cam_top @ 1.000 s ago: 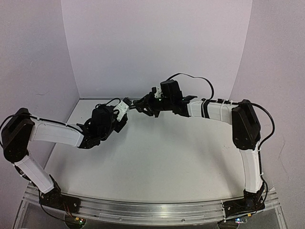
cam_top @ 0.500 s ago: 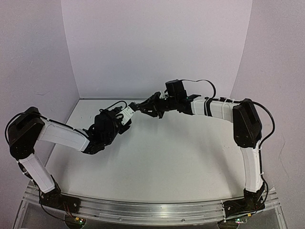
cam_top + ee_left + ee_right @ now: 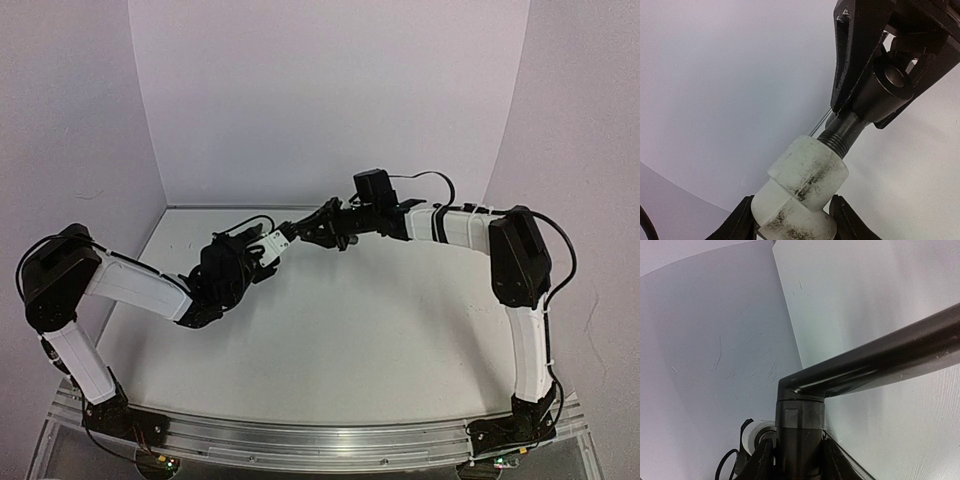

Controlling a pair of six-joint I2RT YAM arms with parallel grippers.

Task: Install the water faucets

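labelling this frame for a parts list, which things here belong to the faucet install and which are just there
In the job:
- black faucet, gripped by the right hand
- white fitting, gripped by the left hand, meeting the faucet's threaded end

Just there:
- table
- white backdrop
- arm cable

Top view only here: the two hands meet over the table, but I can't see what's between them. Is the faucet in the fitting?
Observer: Left wrist view shows the threaded end of the black faucet meeting the white fitting, some threads exposed.
Operator: Who holds the fitting?
Observer: The left hand, a finger on each side.
Operator: And the faucet?
Observer: The right hand clamps it just below its bend.
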